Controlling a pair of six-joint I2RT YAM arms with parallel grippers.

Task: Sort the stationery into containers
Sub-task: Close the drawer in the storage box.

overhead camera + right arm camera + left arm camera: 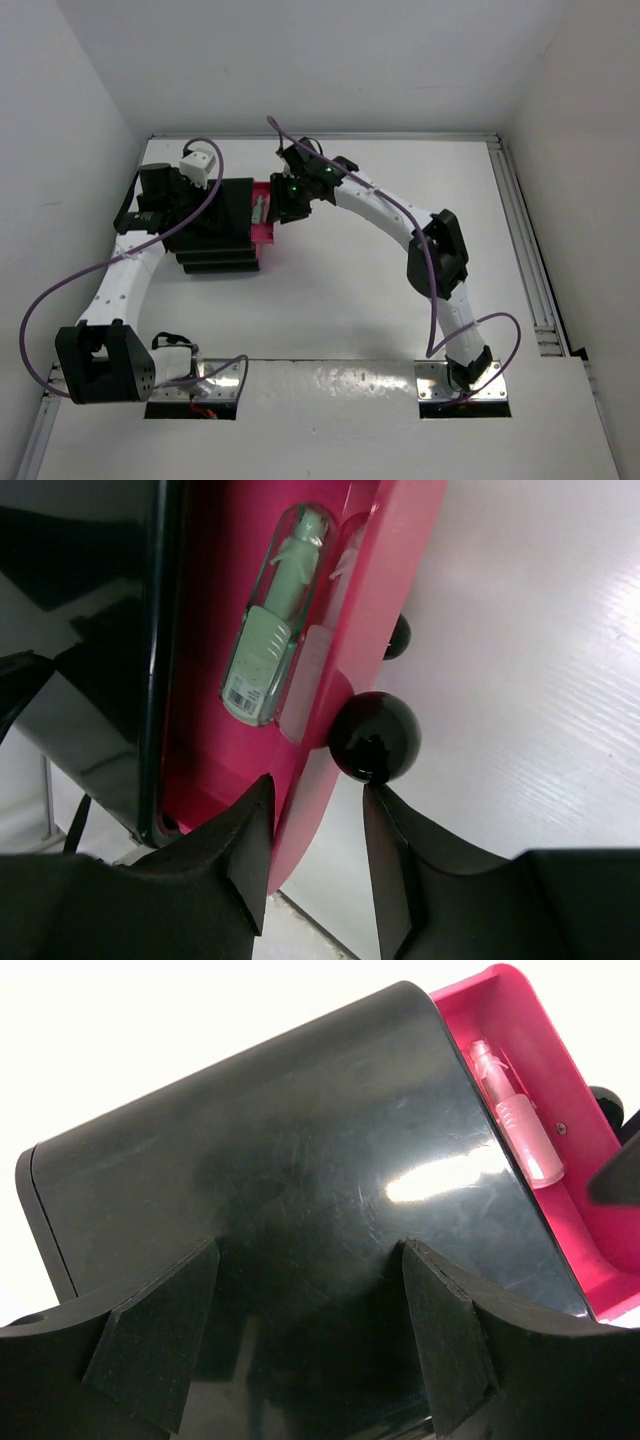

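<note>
The black stepped drawer unit stands at the back left. One pink drawer is pulled out to the right. In the right wrist view a mint green pen lies in this drawer. My right gripper is open. Its jaws straddle the drawer's front wall just below a round black knob. My left gripper is open and spread over the unit's glossy top. The green pen's pink reflection shows in the drawer beyond it.
A second black knob shows farther along the drawer front. White walls close in the table at the back and sides. A metal rail runs along the right edge. Purple cables loop from both arms.
</note>
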